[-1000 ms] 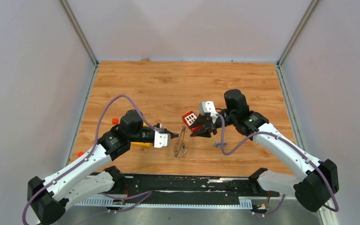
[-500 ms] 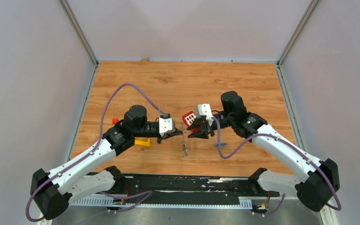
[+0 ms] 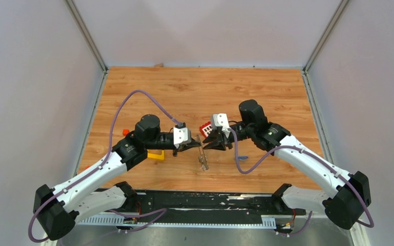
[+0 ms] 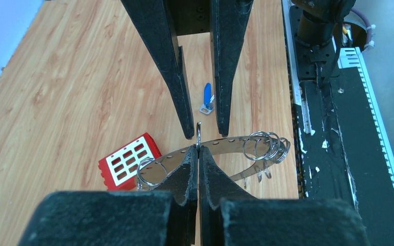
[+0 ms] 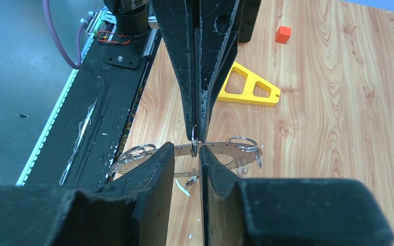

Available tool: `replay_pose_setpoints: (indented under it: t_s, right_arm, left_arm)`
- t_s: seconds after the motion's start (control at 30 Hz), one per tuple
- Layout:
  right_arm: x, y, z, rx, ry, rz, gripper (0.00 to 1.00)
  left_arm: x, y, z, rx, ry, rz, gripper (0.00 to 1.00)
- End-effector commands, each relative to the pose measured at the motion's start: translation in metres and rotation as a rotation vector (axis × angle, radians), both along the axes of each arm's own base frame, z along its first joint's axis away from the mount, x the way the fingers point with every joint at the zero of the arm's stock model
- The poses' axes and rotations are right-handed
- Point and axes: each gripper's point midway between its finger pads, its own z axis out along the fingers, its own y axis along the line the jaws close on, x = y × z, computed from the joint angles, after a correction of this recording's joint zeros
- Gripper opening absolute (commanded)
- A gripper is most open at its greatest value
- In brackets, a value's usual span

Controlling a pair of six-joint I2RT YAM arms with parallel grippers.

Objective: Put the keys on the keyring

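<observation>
Above the near middle of the table (image 3: 184, 92), I have the keyring (image 4: 225, 143) held up between both arms. As far as I can see, no threading has started. The blue key (image 4: 207, 96) lies loose on the wood beyond the ring, well apart from either gripper. The black key I cannot find in any view, so I judge both keys are left to do. My left gripper (image 4: 198, 154) is fully closed, pinching a small wire ring at the middle of the keyring's thin band. My right gripper (image 4: 204, 128) faces it, jaws a narrow gap apart, straddling the same band just beside that pinch. Whether its pads touch metal I cannot tell, and it carries no key.
</observation>
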Motion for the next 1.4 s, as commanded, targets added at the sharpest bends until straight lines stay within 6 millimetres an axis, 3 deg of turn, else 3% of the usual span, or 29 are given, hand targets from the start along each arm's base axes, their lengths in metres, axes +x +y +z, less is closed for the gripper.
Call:
replay_pose_setpoints:
  t_s: [0.0, 0.17, 0.33, 0.53, 0.7, 0.83, 1.13, 1.37]
  right_arm:
    - [0.005, 0.008, 0.024, 0.047, -0.05, 0.002, 0.23]
    - [0.005, 0.008, 0.023, 0.047, -0.054, 0.0, 0.16]
    - [0.007, 0.008, 0.023, 0.046, -0.066, -0.013, 0.0]
    - [0.013, 0.007, 0.024, 0.037, -0.084, -0.053, 0.0]
    - [0.016, 0.01, 0.019, 0.01, -0.084, -0.076, 0.0]
    - [0.018, 0.011, 0.018, 0.0, -0.079, -0.086, 0.0]
    - [0.018, 0.012, 0.017, -0.001, -0.074, -0.086, 0.0]
    - [0.019, 0.009, 0.02, 0.001, -0.093, -0.099, 0.0]
  left_arm:
    - [-0.002, -0.006, 0.024, -0.067, -0.037, -0.026, 0.0]
    - [-0.002, -0.006, 0.024, -0.067, -0.036, -0.025, 0.0]
    - [-0.002, -0.006, 0.023, -0.07, -0.03, -0.021, 0.0]
    - [-0.001, -0.005, 0.018, -0.061, -0.031, -0.018, 0.0]
    - [0.006, -0.008, 0.022, -0.047, -0.052, -0.01, 0.15]
    - [0.012, -0.01, 0.023, -0.024, -0.065, -0.005, 0.17]
    - [0.016, -0.009, 0.019, -0.012, -0.077, 0.015, 0.0]
    - [0.018, -0.005, 0.018, -0.007, -0.093, 0.036, 0.0]
